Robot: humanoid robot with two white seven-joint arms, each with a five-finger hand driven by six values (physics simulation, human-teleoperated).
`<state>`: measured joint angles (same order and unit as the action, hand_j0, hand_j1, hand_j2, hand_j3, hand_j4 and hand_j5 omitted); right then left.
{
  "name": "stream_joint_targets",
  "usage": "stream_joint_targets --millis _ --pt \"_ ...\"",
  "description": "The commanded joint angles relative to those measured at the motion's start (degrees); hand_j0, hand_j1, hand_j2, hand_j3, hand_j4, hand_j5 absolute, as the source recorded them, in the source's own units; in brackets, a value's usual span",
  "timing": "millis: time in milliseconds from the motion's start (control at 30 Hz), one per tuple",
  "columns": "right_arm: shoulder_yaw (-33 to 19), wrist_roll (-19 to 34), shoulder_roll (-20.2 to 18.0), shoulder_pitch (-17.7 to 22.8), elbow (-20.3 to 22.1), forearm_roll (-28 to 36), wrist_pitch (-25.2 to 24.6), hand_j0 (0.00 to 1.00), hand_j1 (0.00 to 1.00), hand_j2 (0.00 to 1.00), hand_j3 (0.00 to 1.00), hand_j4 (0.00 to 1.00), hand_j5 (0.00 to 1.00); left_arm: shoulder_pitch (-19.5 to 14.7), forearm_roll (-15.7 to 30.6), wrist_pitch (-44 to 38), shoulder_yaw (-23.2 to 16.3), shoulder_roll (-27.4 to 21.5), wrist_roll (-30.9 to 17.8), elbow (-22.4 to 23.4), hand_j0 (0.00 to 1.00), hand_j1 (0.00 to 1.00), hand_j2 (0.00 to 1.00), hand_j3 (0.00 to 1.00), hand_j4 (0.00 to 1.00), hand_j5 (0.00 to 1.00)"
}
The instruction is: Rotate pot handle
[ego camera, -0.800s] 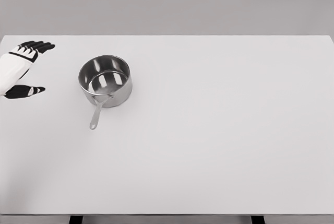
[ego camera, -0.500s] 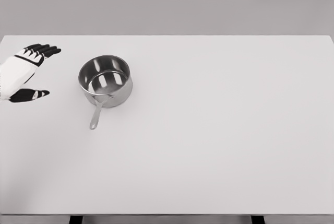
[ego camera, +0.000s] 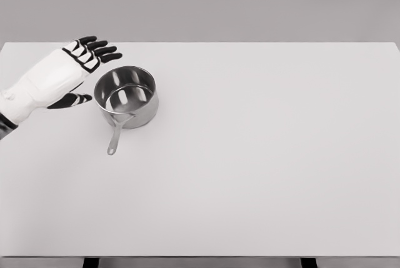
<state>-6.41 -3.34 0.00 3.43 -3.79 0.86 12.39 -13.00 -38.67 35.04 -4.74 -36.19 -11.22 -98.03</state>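
So the left hand [ego camera: 59, 80] is being held just beside the pot [ego camera: 126, 97], on the pot's left and a bit toward the far edge, with nothing being gripped: the fingers [ego camera: 100, 50] are being kept loosely spread and pointed past the rim, and the thumb [ego camera: 74, 99] is being dangled lower down, close to the pot wall but apparently not touching it. The pot is being left sitting upright on the table [ego camera: 262, 155], just right of the palm, and its handle [ego camera: 115, 138] is sticking out toward the robot, below and to the right of the thumb, angled slightly left. The right hand isn't being shown at all. Judging by all this, the approach step is what's being worked on here, and no contact is being made yet, so the rotating itself is probably not started. For the next bit, it looks like the hand is going to need bringing down and nearer, either so the handle is being pushed sideways by the fingers or so the pot body is being pinched and twisted. Worth watching: the steel looks slick and light, so the whole pot may be getting shoved across the table instead of turned.
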Motion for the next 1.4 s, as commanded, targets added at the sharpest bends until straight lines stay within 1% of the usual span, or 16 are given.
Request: stream_joint_targets --millis 0,67,100,167,233,333,433,500,567,633,700,733,800,1133,1367 --pt "-0.01 0.01 0.0 0.0 0.01 0.02 0.0 1.0 1.0 1.0 1.0 1.0 1.0 -0.35 0.35 -0.04 -7.64 -0.72 2.0 -1.46 1.0 1.0 1.0 1.0 1.0 1.0" --pt "-0.01 0.01 0.0 0.0 0.01 0.02 0.0 1.0 1.0 1.0 1.0 1.0 1.0 -3.6 0.17 -0.04 -13.09 -0.28 2.0 -1.55 1.0 1.0 1.0 1.0 1.0 1.0" --pt "-0.01 0.01 0.0 0.0 0.01 0.02 0.0 1.0 1.0 1.0 1.0 1.0 1.0 -6.85 0.26 -0.04 -16.96 -0.11 2.0 -1.55 1.0 1.0 1.0 1.0 1.0 1.0" --pt "-0.01 0.01 0.0 0.0 0.01 0.02 0.0 1.0 1.0 1.0 1.0 1.0 1.0 -9.14 0.35 -0.04 -20.3 0.24 2.08 -1.55 1.0 1.0 1.0 1.0 1.0 1.0" --pt "-0.01 0.01 0.0 -0.09 0.01 0.02 0.0 1.0 1.0 1.0 1.0 1.0 1.0 -9.23 0.0 -0.04 -23.47 1.65 2.08 -1.37 1.0 1.0 1.0 1.0 1.0 1.0" --pt "-0.01 0.01 0.0 0.0 0.01 0.02 0.0 1.0 1.0 1.0 1.0 1.0 1.0 -9.06 -0.79 -0.04 -25.06 2.44 2.17 -1.02 1.0 1.0 1.0 1.0 1.0 1.0" --pt "-0.01 0.01 0.0 -0.09 0.01 0.02 0.0 1.0 1.0 1.0 1.0 1.0 1.0 -8.79 -3.87 -0.04 -25.41 4.29 2.17 -0.93 1.0 1.0 1.0 1.0 1.0 1.0" --pt "-0.01 0.01 0.0 0.0 0.01 0.02 0.0 1.0 1.0 1.0 1.0 1.0 1.0 -8.88 -4.57 -0.04 -25.41 4.29 2.17 -0.76 1.0 1.0 1.0 1.0 1.0 1.0" --pt "-0.01 0.01 0.0 0.0 0.01 0.02 0.0 1.0 1.0 1.0 1.0 1.0 1.0 -9.06 -8.43 -0.04 -25.23 5.6 2.35 0.91 1.0 1.0 1.0 1.0 1.0 1.0" --pt "-0.01 0.01 0.0 0.0 0.01 0.02 0.0 1.0 1.0 1.0 1.0 1.0 1.0 -8.97 -8.79 -0.04 -25.23 5.96 2.35 1.53 1.0 1.0 1.0 1.0 1.0 1.0" --pt "-0.01 0.01 0.0 0.0 0.01 0.02 0.0 1.0 1.0 1.0 1.0 1.0 1.0 -8.97 -9.41 -0.04 -25.23 7.1 2.35 3.98 1.0 1.0 1.0 1.0 1.0 1.0" --pt "-0.01 0.01 0.0 0.0 0.01 0.02 0.0 1.0 1.0 1.0 1.0 1.0 1.0 -8.88 -10.55 -0.04 -25.23 7.89 2.52 4.86 1.0 1.0 1.0 1.0 1.0 1.0" --pt "-0.01 0.01 0.0 0.0 0.01 0.02 0.0 1.0 1.0 1.0 1.0 1.0 1.0 -8.7 -11.51 -0.04 -25.32 8.06 4.19 5.04 1.0 1.0 1.0 1.0 1.0 1.0" --pt "-0.01 0.01 0.0 0.0 0.01 0.02 0.0 1.0 1.0 1.0 1.0 1.0 1.0 -8.18 -11.78 -0.04 -24.71 8.33 4.37 5.22 1.0 1.0 1.0 1.0 1.0 1.0" --pt "-0.01 0.01 0.0 -0.09 0.01 0.02 0.0 1.0 1.0 1.0 1.0 1.0 1.0 -7.91 -11.69 -0.04 -23.65 7.45 4.37 5.22 1.0 1.0 1.0 1.0 1.0 1.0"
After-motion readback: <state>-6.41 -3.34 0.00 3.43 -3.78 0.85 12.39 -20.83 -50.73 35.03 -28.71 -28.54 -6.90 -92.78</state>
